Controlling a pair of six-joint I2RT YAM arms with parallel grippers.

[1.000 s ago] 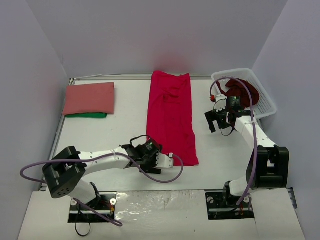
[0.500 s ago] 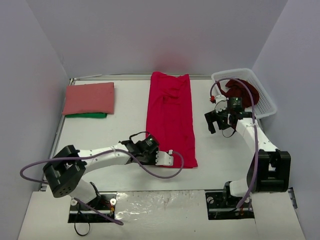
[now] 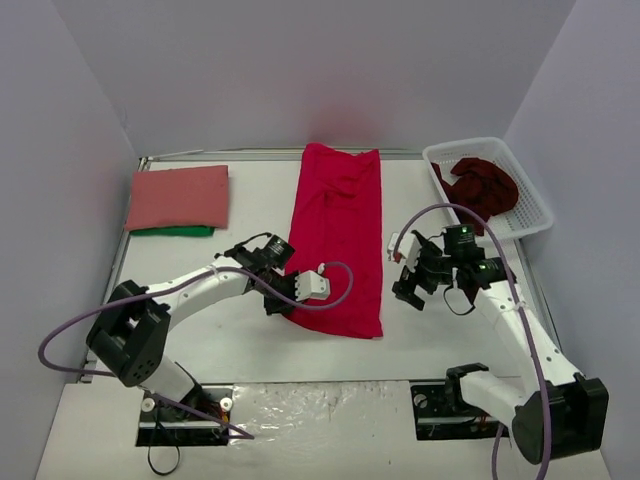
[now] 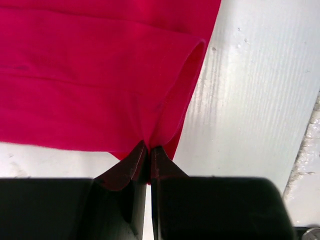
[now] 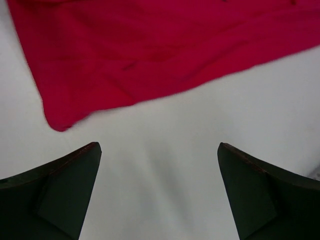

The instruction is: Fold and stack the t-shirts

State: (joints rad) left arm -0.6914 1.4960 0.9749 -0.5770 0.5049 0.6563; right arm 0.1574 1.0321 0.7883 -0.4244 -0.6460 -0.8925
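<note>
Fingers on my left gripper are pressed together on a pinch of the crimson t-shirt. A second ago they stood spread by its near left corner. They have since closed and moved to its near left edge, and the cloth rises from them in a small loop.

The white table carries everything. The crimson t-shirt is the biggest piece on it, a long narrow strip running from the far edge toward me down the middle. Its near end now looks drawn up and skewed where I grip it.

To the far right, the white basket holds the maroon t-shirt, crumpled and not yet taken out. At the far left, the salmon t-shirt lies folded on top of a green cloth.

My right gripper has come away from beside the basket and hovers low over bare table just beside the crimson t-shirt's right edge. Its fingers are spread wide and hold nothing.

I judge this the start of the crosswise fold. One side is caught, and the right gripper must take the matching corner before the near end is carried toward the collar.
</note>
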